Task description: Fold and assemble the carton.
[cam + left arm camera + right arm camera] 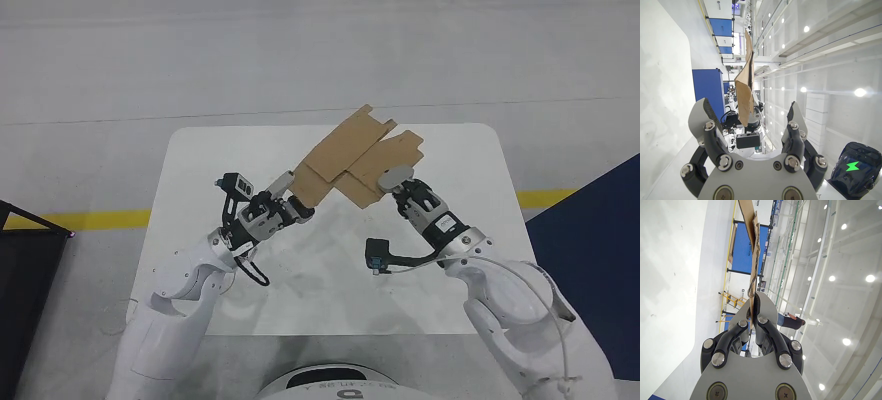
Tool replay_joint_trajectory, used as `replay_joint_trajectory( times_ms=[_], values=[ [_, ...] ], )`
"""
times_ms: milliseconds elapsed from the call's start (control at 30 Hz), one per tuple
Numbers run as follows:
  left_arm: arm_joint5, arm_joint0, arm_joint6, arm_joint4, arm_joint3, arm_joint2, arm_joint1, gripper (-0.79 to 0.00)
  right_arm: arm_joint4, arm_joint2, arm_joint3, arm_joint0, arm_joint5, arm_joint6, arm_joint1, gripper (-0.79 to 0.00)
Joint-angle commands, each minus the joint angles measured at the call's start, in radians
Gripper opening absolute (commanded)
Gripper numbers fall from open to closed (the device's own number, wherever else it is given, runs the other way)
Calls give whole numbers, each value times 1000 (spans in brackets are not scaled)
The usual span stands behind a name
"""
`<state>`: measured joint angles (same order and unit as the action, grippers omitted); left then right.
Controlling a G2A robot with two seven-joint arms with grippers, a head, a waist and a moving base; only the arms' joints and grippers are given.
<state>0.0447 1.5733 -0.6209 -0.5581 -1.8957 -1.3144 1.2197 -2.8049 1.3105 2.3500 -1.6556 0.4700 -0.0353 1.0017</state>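
The right gripper [753,306] has its fingers [758,302] clamped on the flattened carton [350,155] over the desk [200,160], the left gripper [749,104] fingers [707,108] open at the carton's other end.

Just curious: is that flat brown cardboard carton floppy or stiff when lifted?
Probably fairly stiff: the flat brown cardboard carton juts straight from the right fingers pinching its edge. Likely light, since one pinch seems to carry it.

A green lightning-bolt sign [849,167] glows on a dark device [857,181]. Dark brand lettering stands on a blue perforated panel [745,256] in the room behind, and dark brand lettering on the white board [740,298] beside it.
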Motion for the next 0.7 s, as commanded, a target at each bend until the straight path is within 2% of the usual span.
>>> replay_joint_trajectory(
  times_ms=[0, 33, 100, 133, 167, 400, 467, 500, 533, 567, 600, 633, 667],
  values=[
    [-1, -14, 15, -5, 4, 11, 2, -71, -5, -6, 0, 4, 6, -2, 1, -785],
    [-2, -21, 22, -4, 6, 18, 3, -92, -7, -10, 0, 6, 9, -3, 1, -785],
    [-2, -31, 31, -2, 9, 26, 4, -271, -7, -16, 0, 6, 13, -3, 2, -785],
    [-6, -34, 37, 1, 13, 30, 5, -314, -9, -19, 0, 7, 13, -2, 3, -785],
    [-13, -37, 45, 0, 17, 33, 5, -403, -12, -22, 0, 7, 14, -2, 3, -785],
    [-32, -43, 55, 12, 6, 48, 5, -533, -74, -62, 0, 29, 28, 0, 5, -785],
    [-35, -42, 58, 18, 2, 51, 5, -628, -93, -78, 0, 39, 32, -2, 6, -785],
    [-36, -41, 59, 22, 1, 52, 5, -736, -101, -86, 0, 43, 35, -7, 7, -785],
    [-35, -41, 61, 26, 1, 52, 4, -785, -108, -93, 0, 48, 37, -10, 7, -785],
    [-33, -41, 63, 33, 1, 52, 4, -785, -116, -100, 0, 54, 38, -16, 8, -785],
    [-28, -41, 64, 42, 1, 52, 3, -785, -122, -106, 0, 58, 40, -20, 8, -696],
    [-21, -40, 65, 48, 3, 50, 3, -785, -124, -110, 0, 61, 40, -23, 9, -551],
    [-6, -41, 67, 60, 7, 45, 2, -785, -120, -113, 0, 64, 38, -23, 10, -456]
  ],
)
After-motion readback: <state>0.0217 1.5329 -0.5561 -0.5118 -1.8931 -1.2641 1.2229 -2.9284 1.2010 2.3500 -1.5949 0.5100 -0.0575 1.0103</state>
